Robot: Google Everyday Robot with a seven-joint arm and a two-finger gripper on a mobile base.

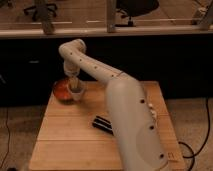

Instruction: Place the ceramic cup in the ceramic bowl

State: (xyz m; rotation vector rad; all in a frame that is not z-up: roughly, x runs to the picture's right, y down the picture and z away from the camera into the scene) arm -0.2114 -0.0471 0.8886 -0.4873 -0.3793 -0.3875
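The ceramic bowl [62,90], reddish-orange inside with a brown rim, sits at the far left corner of the wooden table [75,145]. The ceramic cup [77,93], small and pale, is at the bowl's right edge, overlapping its rim. My gripper [74,84] points straight down right on top of the cup, at the end of the long white arm that reaches in from the front right. I cannot tell whether the cup hangs from the gripper or rests in the bowl.
A flat black object [102,124] lies near the table's middle, beside my arm. My arm's bulky white body [135,130] covers the table's right half. A dark counter wall runs behind the table, and a cable [192,150] lies on the floor at the right.
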